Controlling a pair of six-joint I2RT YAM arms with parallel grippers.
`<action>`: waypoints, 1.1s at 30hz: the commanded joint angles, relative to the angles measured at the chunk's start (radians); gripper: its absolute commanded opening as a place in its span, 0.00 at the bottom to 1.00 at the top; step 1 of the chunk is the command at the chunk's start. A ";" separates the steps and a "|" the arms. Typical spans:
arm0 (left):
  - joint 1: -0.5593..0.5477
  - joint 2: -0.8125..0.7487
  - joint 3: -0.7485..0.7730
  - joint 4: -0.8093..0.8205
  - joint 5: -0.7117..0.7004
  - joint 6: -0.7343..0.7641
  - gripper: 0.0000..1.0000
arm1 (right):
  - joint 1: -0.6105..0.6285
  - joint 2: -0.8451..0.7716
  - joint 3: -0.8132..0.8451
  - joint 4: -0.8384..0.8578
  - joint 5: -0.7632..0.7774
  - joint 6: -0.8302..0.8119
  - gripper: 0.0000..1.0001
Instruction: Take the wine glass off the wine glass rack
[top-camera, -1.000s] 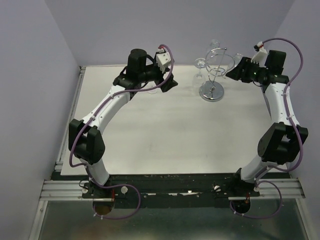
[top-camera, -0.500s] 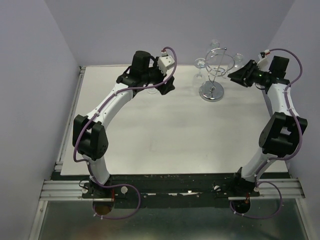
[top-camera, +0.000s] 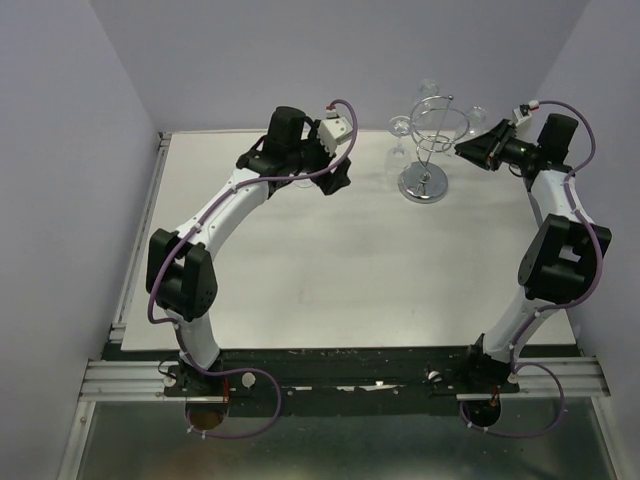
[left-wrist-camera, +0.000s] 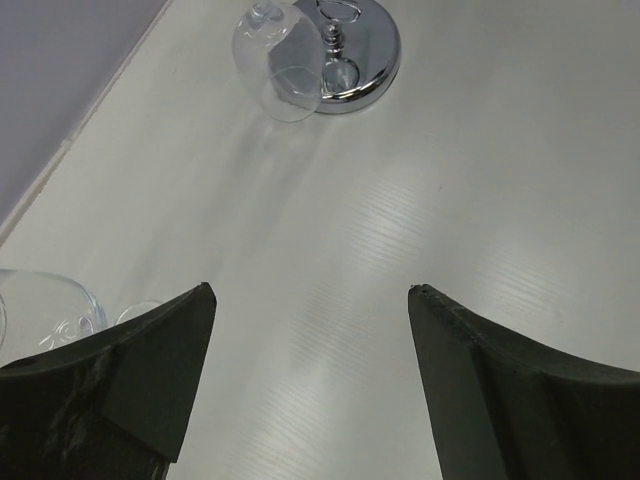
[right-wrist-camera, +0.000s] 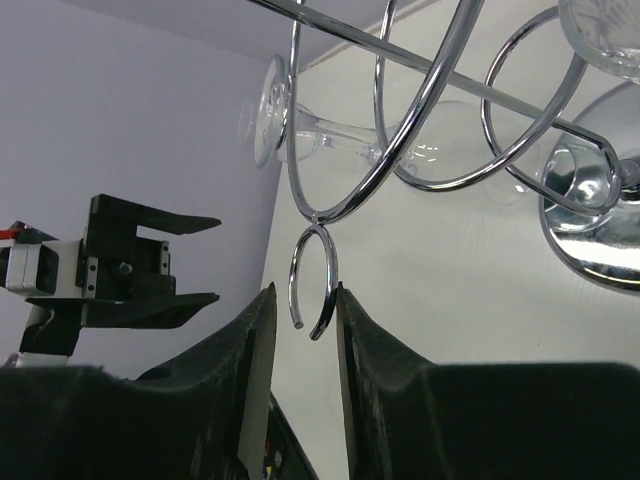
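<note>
The chrome wine glass rack (top-camera: 437, 125) stands at the table's back on its round base (top-camera: 423, 185). Wine glasses hang from it on the left (top-camera: 400, 128), at the back (top-camera: 428, 88) and on the right (top-camera: 478, 115). My right gripper (top-camera: 462, 150) is at the rack's right side. In the right wrist view its jaws (right-wrist-camera: 305, 287) stand close together around a small outer loop (right-wrist-camera: 313, 280); one finger touches it. My left gripper (top-camera: 336, 178) is open and empty left of the rack. Ahead of it (left-wrist-camera: 311, 289) are a hanging glass (left-wrist-camera: 275, 60) and the base (left-wrist-camera: 355, 45).
Another wine glass (left-wrist-camera: 45, 300) sits on the table beside my left gripper's left finger. Lilac walls close in at the back and on both sides. The table's raised left edge (top-camera: 158, 180) runs along the wall.
My right gripper has turned almost on the spot at the rack's right side. My left arm has shifted slightly down. The rack and glasses have not moved.
</note>
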 joint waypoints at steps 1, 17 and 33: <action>-0.009 -0.009 -0.009 -0.007 -0.016 0.006 0.93 | -0.002 0.021 -0.027 0.095 -0.072 0.081 0.36; -0.013 0.003 -0.007 0.006 -0.008 0.000 0.93 | -0.002 -0.008 -0.087 0.190 -0.123 0.169 0.01; -0.013 -0.005 -0.036 0.039 0.010 -0.026 0.93 | -0.002 -0.103 -0.177 0.259 -0.152 0.255 0.01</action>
